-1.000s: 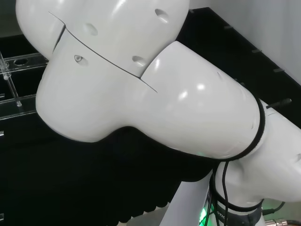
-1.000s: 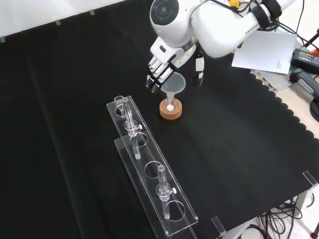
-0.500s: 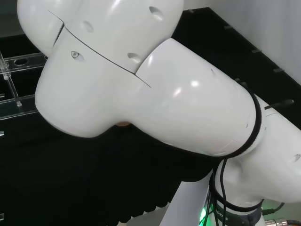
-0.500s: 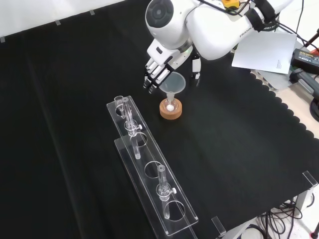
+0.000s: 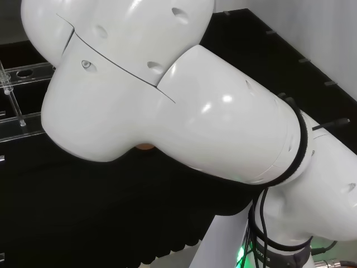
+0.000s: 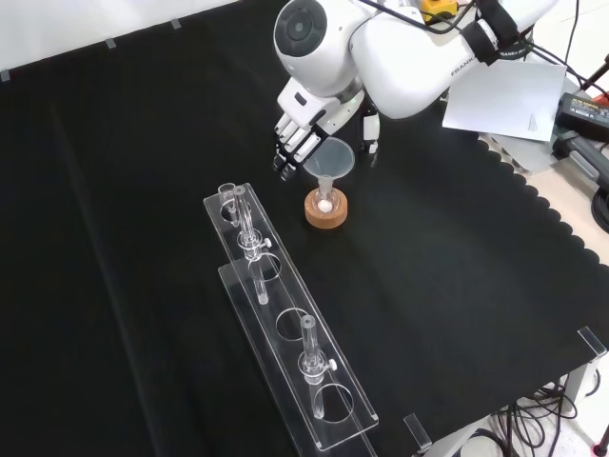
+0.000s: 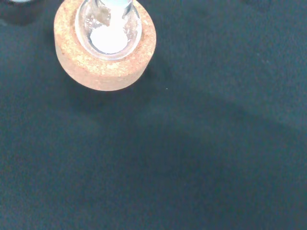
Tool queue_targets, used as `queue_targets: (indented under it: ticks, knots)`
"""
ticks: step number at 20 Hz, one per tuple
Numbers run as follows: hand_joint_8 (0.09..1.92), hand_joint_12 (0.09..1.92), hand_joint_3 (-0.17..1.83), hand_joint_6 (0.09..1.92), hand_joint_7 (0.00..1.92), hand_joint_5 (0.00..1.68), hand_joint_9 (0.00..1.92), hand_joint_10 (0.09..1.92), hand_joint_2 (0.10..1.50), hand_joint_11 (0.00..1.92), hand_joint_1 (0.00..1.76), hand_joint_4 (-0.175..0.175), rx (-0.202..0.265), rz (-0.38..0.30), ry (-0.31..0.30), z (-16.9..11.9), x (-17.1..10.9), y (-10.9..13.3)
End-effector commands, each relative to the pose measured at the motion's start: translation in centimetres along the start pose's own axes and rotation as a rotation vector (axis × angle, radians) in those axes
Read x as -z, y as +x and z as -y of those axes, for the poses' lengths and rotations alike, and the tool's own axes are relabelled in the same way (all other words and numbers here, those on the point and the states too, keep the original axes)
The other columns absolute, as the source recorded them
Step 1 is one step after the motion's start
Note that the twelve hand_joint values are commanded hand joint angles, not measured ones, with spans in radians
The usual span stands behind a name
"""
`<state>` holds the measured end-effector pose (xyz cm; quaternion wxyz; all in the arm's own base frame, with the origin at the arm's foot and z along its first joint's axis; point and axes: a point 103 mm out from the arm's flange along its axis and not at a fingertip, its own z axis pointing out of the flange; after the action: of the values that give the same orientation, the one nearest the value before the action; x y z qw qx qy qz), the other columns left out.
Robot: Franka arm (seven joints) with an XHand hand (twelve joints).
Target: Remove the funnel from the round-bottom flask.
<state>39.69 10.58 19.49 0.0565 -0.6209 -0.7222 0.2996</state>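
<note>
In the front view a clear funnel (image 6: 329,158) stands with its stem in a small round-bottom flask (image 6: 326,201). The flask holds a little white substance and sits in a cork ring (image 6: 326,215). The hand (image 6: 301,127) hangs just behind the funnel's rim, open. Its fingers (image 6: 286,153) point down on the funnel's left and its thumb (image 6: 369,128) on the right, so the cone lies between them; I cannot tell if they touch it. The wrist view looks down on the cork ring (image 7: 105,52) and the flask (image 7: 109,29). A sliver of cork (image 5: 146,147) peeks under the arm in the head view.
Two long clear racks (image 6: 285,328) with several glass tubes lie in front of the flask in the front view; one rack (image 5: 17,120) shows at the head view's left. White paper (image 6: 504,100) and cables lie beyond the cloth's scalloped right edge.
In the front view the hand and the arm link have shifted slightly left and to the front; the thumb has come closer to the funnel's right rim. Funnel and flask have not moved.
</note>
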Motion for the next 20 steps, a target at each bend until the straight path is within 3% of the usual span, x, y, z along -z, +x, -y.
queue_targets:
  ticks: [1, 7, 13, 16, 20]
  knots:
    - [0.49, 1.47, 0.19, 0.09, 0.00, 0.06, 0.28, 0.77, 0.73, 0.31, 0.70, -0.004, 0.002, -0.005, -0.006, -0.5, 0.0, 0.4]
    - [0.68, 1.44, 0.22, 0.09, 0.04, 0.17, 0.48, 0.67, 0.74, 0.37, 0.71, -0.011, -0.008, 0.021, -0.021, -0.6, -0.2, 0.2]
    - [0.70, 1.36, 0.31, 0.09, 0.37, 0.48, 0.74, 0.55, 0.76, 0.48, 0.74, -0.027, -0.039, 0.035, -0.113, -0.4, -0.1, 0.1]
    - [0.69, 1.31, 0.36, 0.33, 0.61, 0.67, 0.90, 0.47, 0.78, 0.57, 0.76, -0.013, -0.048, 0.039, -0.157, 0.0, 0.2, -0.2]
    - [0.69, 1.27, 0.40, 0.59, 0.72, 0.66, 1.02, 0.42, 0.79, 0.64, 0.77, -0.010, -0.050, 0.034, -0.180, 0.5, 0.7, -0.6]
